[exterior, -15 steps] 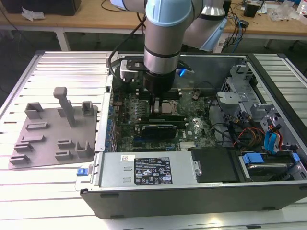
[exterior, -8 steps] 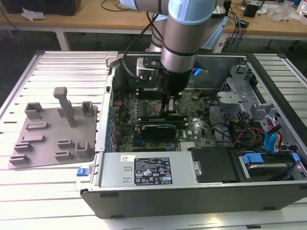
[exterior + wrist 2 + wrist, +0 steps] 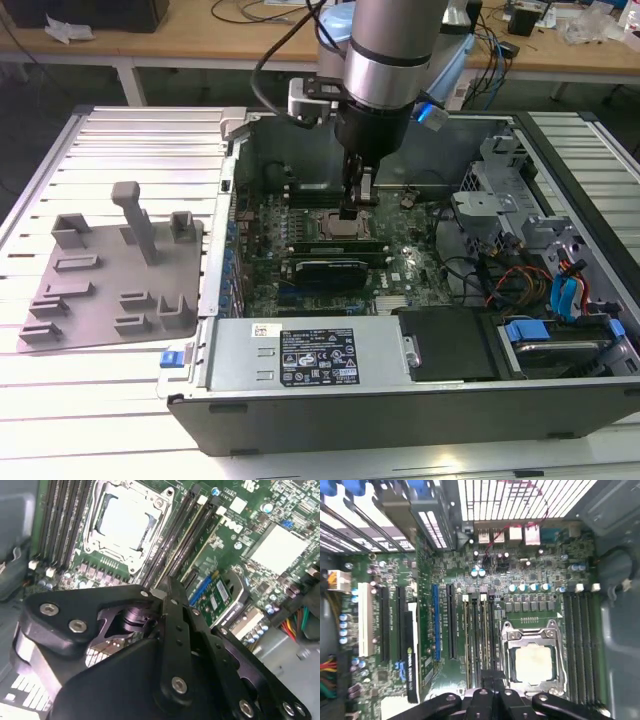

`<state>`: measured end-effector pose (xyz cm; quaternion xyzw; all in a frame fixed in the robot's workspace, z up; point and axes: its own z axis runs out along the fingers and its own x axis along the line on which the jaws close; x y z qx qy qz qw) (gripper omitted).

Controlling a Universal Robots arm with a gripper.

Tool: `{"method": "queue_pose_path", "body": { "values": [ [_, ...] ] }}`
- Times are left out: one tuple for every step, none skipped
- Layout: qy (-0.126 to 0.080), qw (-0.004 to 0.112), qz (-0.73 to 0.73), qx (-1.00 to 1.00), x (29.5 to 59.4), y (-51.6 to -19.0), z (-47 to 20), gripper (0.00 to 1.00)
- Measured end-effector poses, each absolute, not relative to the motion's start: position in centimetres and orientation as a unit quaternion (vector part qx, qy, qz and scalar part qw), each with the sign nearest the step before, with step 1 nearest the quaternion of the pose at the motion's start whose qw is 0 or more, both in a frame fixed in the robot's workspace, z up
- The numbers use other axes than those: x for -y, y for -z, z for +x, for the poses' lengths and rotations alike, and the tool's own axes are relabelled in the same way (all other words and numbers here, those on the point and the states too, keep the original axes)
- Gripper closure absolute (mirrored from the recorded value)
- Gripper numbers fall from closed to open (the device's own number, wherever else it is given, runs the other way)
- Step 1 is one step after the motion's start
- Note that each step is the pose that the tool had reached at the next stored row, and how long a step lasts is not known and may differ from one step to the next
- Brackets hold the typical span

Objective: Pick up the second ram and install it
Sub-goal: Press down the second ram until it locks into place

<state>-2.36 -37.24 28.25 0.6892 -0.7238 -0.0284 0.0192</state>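
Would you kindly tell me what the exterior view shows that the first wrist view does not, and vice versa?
Exterior view: the arm, a grey tray beside the case, the power supply. First wrist view: the blue slot and the rear ports. Both: the gripper low over the motherboard beside the CPU socket.

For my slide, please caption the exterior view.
Black gripper lowered inside the open grey computer case, at the black memory slots beside the CPU socket.
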Motion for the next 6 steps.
{"method": "queue_pose_path", "body": {
  "values": [
    [0.028,0.019,0.689,0.724,37.24,-28.25,-2.36,0.92],
    [0.028,0.019,0.689,0.724,37.24,-28.26,-2.36,0.92],
    [0.028,0.019,0.689,0.724,37.24,-28.27,-2.36,0.92],
    [0.028,0.019,0.689,0.724,37.25,-28.27,-2.36,0.92],
    [0.028,0.019,0.689,0.724,37.24,-28.27,-2.36,0.92],
    [0.028,0.019,0.689,0.724,37.24,-28.27,-2.36,0.92]
  ]
}}
